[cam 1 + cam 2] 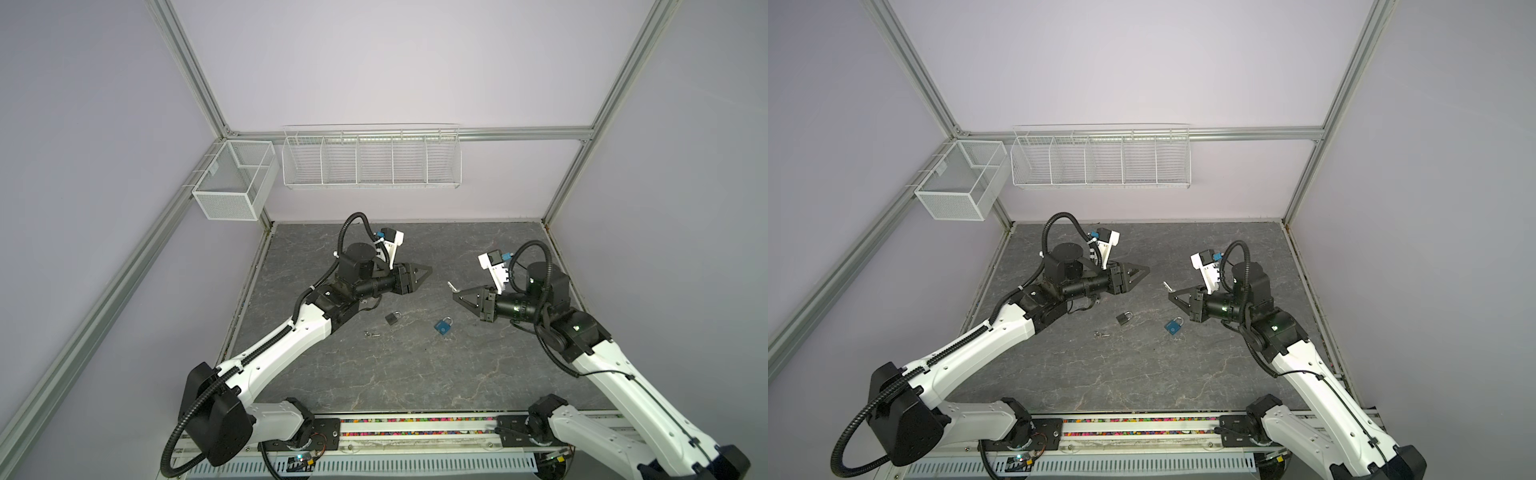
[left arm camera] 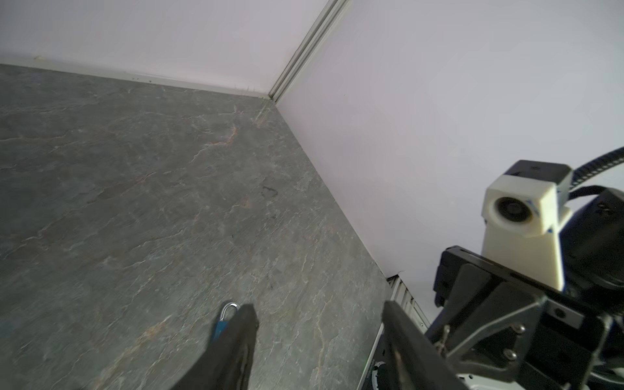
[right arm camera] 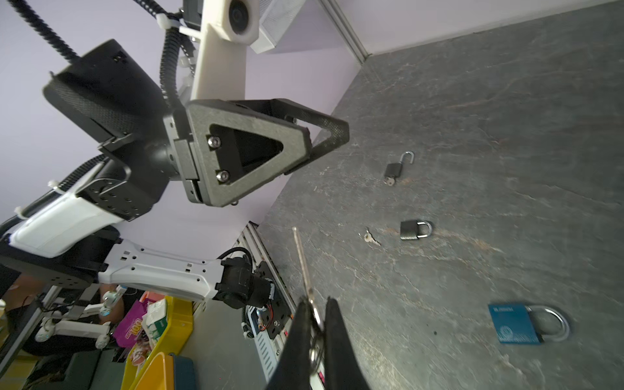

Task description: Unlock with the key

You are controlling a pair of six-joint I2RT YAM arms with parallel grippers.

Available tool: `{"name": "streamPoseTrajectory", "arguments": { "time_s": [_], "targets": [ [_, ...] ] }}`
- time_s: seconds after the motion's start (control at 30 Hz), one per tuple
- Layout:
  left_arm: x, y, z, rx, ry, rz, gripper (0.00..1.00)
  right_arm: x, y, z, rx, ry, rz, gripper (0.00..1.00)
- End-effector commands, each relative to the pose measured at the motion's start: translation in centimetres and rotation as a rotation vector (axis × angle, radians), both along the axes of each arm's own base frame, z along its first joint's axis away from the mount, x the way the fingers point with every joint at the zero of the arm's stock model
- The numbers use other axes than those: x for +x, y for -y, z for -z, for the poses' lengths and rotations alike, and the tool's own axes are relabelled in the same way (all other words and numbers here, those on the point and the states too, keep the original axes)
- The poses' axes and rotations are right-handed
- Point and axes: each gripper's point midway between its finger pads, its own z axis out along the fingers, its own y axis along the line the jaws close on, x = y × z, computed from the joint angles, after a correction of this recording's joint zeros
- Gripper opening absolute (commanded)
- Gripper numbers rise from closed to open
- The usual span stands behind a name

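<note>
**Poised to Unlock**

Pinching the key (image 3: pixel 301 260) tight in the right gripper (image 3: pixel 319 300), blade out front. Holding the left gripper (image 2: pixel 318 305) spread and empty. Facing the blue padlock (image 1: pixel 443 327), flat on the table (image 1: pixel 374 374) between both arms. Best to pin the padlock first, then align blade with keyhole.

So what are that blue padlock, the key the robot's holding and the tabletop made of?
Blue padlock: body looks like metal under a matte blue coating, with pale print; its shackle is bright, glinting silvery metal, likely steel. Key: thin, shiny silvery metal. Tabletop: matte grey stone look with pale and rusty veins; real slate or printed laminate, I cannot tell.
</note>
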Motion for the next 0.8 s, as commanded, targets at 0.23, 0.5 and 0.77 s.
{"name": "streamPoseTrajectory", "arguments": {
  "time_s": [0.23,0.5,0.77],
  "targets": [
    [-1.7,2.5,7.7,0.287,-0.051,0.051,0.60,-2.6,3.7,5.1,-0.187,-0.162,0.156,0.07],
    [-3.8,6.2,13.0,0.393,-0.049,0.185,0.61,-3.8,5.0,10.2,-0.326,-0.319,0.197,0.07],
    [-3.0,7.4,19.2,0.575,-0.067,0.235,0.66,-4.3,6.9,13.4,-0.425,-0.385,0.271,0.07]
  ]
}}
